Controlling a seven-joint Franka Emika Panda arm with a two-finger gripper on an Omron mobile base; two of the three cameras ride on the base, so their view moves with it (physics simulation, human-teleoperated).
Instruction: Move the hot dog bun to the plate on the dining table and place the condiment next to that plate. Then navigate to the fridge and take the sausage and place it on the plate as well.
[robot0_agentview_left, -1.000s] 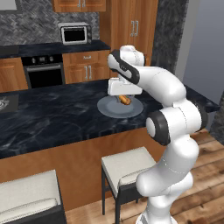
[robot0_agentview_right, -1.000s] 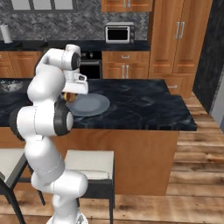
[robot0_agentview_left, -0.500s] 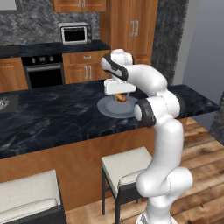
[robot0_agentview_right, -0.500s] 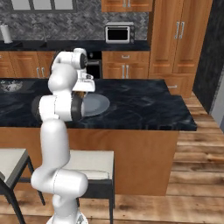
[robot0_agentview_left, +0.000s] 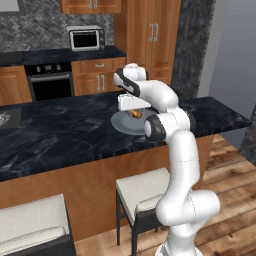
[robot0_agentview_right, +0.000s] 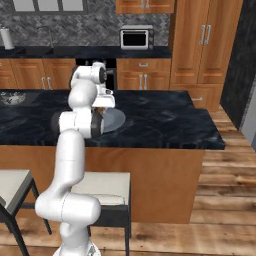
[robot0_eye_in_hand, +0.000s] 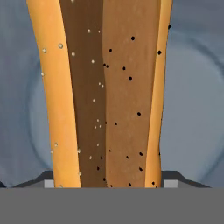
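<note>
A grey plate (robot0_agentview_left: 121, 123) lies on the dark stone counter (robot0_agentview_left: 60, 135). My gripper (robot0_agentview_left: 133, 112) hangs just over the plate, shut on the hot dog bun (robot0_agentview_left: 136, 114). In the hand view the bun (robot0_eye_in_hand: 109, 96) runs upright through the middle, orange crust at both sides and a brown speckled inside, with the plate (robot0_eye_in_hand: 192, 109) close behind it. My fingertips show at either side of the bun. From the right base view the gripper (robot0_agentview_right: 103, 107) stands over the plate (robot0_agentview_right: 117, 120). The condiment and the sausage are out of view.
Two padded stools (robot0_agentview_left: 144, 192) (robot0_agentview_left: 30, 230) stand at the counter's near side, by my base. Behind the counter are an oven (robot0_agentview_left: 50, 85), a microwave (robot0_agentview_left: 86, 38) and wooden cabinets (robot0_agentview_right: 205, 45). A flat dark panel with a pale pattern sits at the counter's left end.
The arm's elbow has swung in from the right and now stands upright by the counter. The hand has moved in over the plate with the bun in it.
</note>
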